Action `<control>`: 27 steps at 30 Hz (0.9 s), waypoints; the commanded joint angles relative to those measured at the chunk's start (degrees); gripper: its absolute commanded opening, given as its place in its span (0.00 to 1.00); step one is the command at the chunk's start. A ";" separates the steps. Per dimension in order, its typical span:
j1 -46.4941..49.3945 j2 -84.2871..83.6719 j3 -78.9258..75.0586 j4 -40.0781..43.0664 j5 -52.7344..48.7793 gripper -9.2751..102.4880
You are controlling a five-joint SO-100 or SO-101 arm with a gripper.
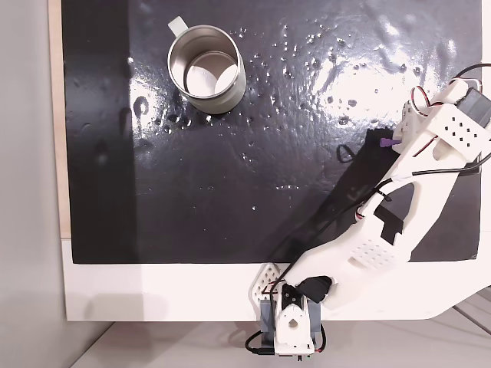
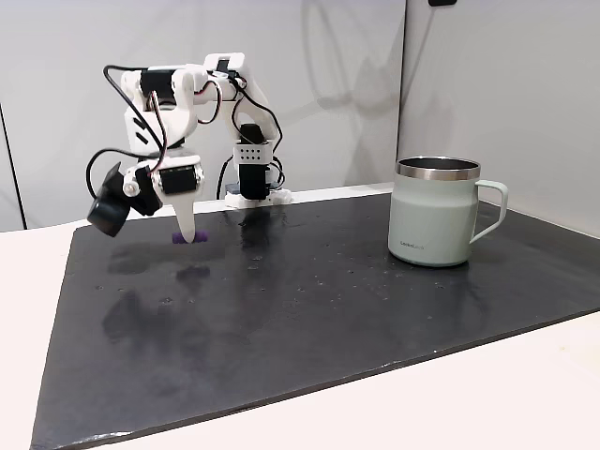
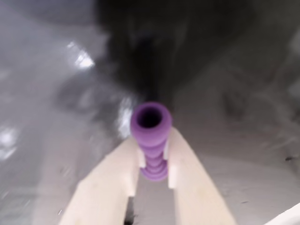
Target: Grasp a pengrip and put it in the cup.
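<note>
Clamping the pengrip [image 3: 151,140] between both white fingers [image 3: 110,183], the gripper [image 3: 153,161] pinches the ridged lower part; the open flared end pokes out past the fingertips toward the mat. Wrist view is blurry beyond that.

In a fixed view from the side, the gripper [image 2: 187,230] points down at the black mat [image 2: 309,319], tips at or just above its surface, with the purple pengrip [image 2: 181,240] low at the fingertips. Whether it touches the mat is unclear.

In a fixed view from above, the pengrip [image 1: 386,142] peeks out as a small purple bit at the left edge of the gripper [image 1: 393,146], on the right side of the mat [image 1: 230,199].

Cup [image 1: 206,70] stands upright well apart, upper left on the mat, handle toward the top edge. From the side, the cup [image 2: 439,211] sits on the right, handle to the right.
</note>
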 commanded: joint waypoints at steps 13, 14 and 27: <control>0.79 29.62 8.79 0.97 1.23 0.09; 0.62 30.76 8.61 0.97 1.23 0.09; -1.67 42.19 4.57 1.05 0.09 0.09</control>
